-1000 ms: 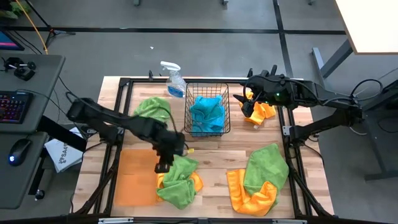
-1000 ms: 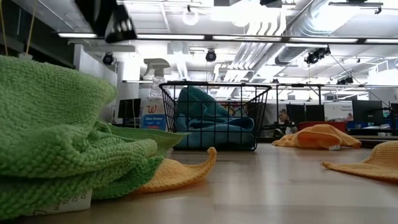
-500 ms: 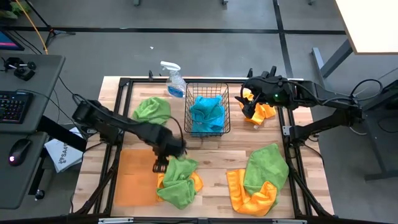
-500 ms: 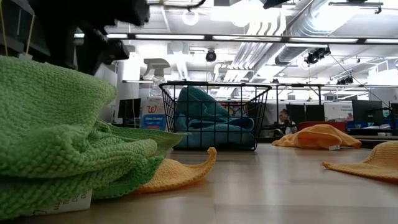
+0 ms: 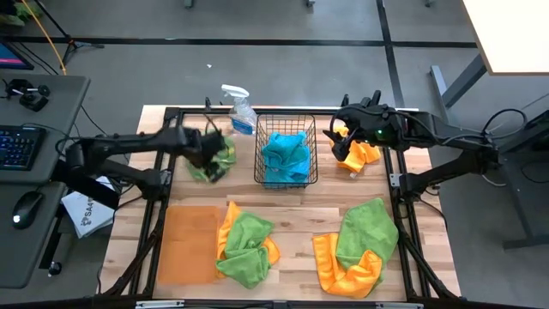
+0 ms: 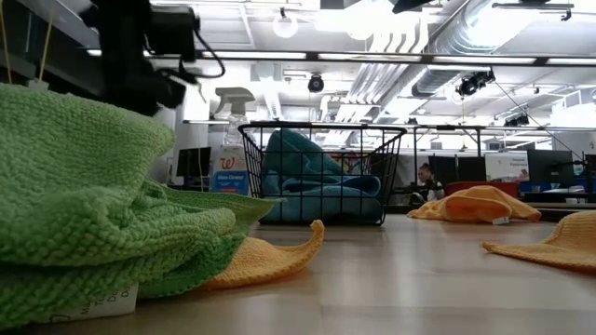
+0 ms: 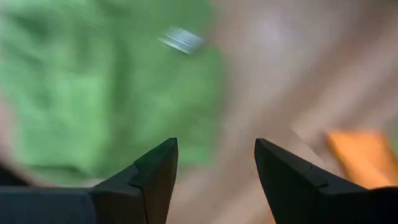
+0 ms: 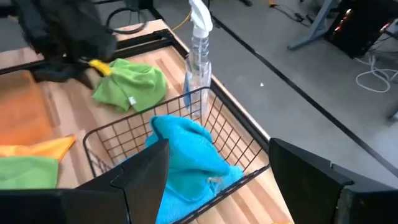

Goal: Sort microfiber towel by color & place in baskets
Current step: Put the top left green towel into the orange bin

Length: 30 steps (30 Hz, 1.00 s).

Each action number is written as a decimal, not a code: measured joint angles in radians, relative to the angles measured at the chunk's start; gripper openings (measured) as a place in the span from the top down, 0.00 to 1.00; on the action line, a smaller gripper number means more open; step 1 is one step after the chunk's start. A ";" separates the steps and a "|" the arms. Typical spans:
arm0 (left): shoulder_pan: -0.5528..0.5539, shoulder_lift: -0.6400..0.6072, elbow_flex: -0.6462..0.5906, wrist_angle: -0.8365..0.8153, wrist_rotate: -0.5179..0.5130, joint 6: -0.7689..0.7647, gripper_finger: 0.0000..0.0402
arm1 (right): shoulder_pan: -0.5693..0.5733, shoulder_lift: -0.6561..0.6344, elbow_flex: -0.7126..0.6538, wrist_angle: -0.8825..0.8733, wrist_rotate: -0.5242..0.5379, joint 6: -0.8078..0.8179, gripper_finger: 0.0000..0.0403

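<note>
The worktop [image 5: 292,202] carries everything. The flat orange tray [image 5: 187,243] lies at its near left, long axis running near to far. The black wire basket [image 5: 286,148] stands at the far middle, long axis likewise near to far, a blue towel [image 5: 285,157] heaped inside. A green-and-orange towel pile [image 5: 247,247] lies just right of the tray; another [image 5: 360,243] lies near right. A green towel [image 5: 211,151] sits far left, the left pincer [image 5: 214,153] above it, its fingers parted and holding nothing. The right pincer [image 5: 341,146], fingers spread and empty, hangs at an orange towel [image 5: 364,154] right of the basket. A spray bottle [image 5: 239,110] stands at the far edge.
</note>
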<state>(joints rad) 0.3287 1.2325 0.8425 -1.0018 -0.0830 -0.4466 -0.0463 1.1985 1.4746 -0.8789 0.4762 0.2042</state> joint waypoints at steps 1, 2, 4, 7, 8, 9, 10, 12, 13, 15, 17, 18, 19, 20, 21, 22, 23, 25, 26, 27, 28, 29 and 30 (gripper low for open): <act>0.047 0.012 0.000 0.013 -0.021 0.020 0.50 | 0.000 0.003 0.000 0.008 0.009 -0.002 0.33; 0.096 0.030 0.000 0.031 -0.032 0.046 0.50 | 0.000 0.007 0.000 0.023 0.017 -0.002 0.33; 0.188 0.072 0.000 0.056 -0.033 0.103 0.50 | 0.000 0.017 0.000 0.046 0.020 -0.002 0.33; 0.293 0.149 0.000 0.065 -0.034 0.170 0.50 | 0.000 0.037 0.000 0.072 0.020 0.009 0.33; 0.318 0.173 0.000 0.065 -0.034 0.187 0.50 | 0.000 0.044 0.000 0.076 0.020 0.021 0.33; 0.338 0.195 0.000 0.066 -0.035 0.201 0.50 | 0.000 0.052 0.000 0.076 0.020 0.029 0.33; 0.353 0.219 0.000 0.069 -0.038 0.214 0.50 | 0.000 0.060 0.000 0.076 0.020 0.037 0.33; 0.371 0.265 0.000 0.086 -0.035 0.246 0.50 | 0.000 0.075 0.000 0.076 0.019 0.051 0.33; 0.373 0.286 0.000 0.092 -0.034 0.265 0.50 | 0.000 0.083 0.000 0.075 0.019 0.057 0.33; 0.372 0.325 0.000 0.095 -0.032 0.302 0.50 | 0.000 0.095 0.000 0.075 0.016 0.067 0.33; 0.369 0.358 0.000 0.109 -0.017 0.326 0.50 | 0.000 0.103 0.000 0.083 0.013 0.076 0.33; 0.366 0.370 0.000 0.115 -0.004 0.327 0.51 | 0.000 0.104 0.000 0.091 0.013 0.082 0.33; 0.363 0.377 0.000 0.117 0.010 0.328 0.52 | 0.000 0.104 0.000 0.098 0.008 0.084 0.33; 0.356 0.379 0.000 0.118 0.029 0.331 0.56 | 0.000 0.104 0.000 0.104 -0.001 0.084 0.33; 0.345 0.378 0.000 0.116 0.051 0.337 0.61 | 0.000 0.101 0.000 0.110 -0.010 0.083 0.33; 0.329 0.373 0.000 0.111 0.075 0.340 0.67 | 0.000 0.098 0.000 0.112 -0.018 0.080 0.33; 0.311 0.364 0.000 0.103 0.098 0.344 0.76 | 0.000 0.094 0.000 0.111 -0.024 0.076 0.33; 0.272 0.327 -0.001 0.082 0.139 0.341 0.93 | 0.000 0.083 0.000 0.111 -0.030 0.064 0.33; 0.248 0.299 -0.002 0.074 0.151 0.323 0.96 | 0.000 0.075 0.000 0.111 -0.033 0.055 0.33; 0.223 0.263 -0.001 0.069 0.156 0.307 0.96 | 0.000 0.069 0.000 0.111 -0.036 0.045 0.33; 0.197 0.221 0.004 0.055 0.159 0.286 0.97 | 0.000 0.065 0.000 0.113 -0.036 0.032 0.33; 0.169 0.169 0.017 0.033 0.160 0.260 0.98 | 0.000 0.058 0.000 0.112 -0.038 0.021 0.33; 0.142 0.115 0.037 0.011 0.161 0.231 0.99 | 0.000 0.055 0.000 0.114 -0.039 0.005 0.33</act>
<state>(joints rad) 0.4702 1.3473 0.8799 -0.9912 0.0779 -0.2151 -0.0460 1.2539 1.4742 -0.7653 0.4377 0.2092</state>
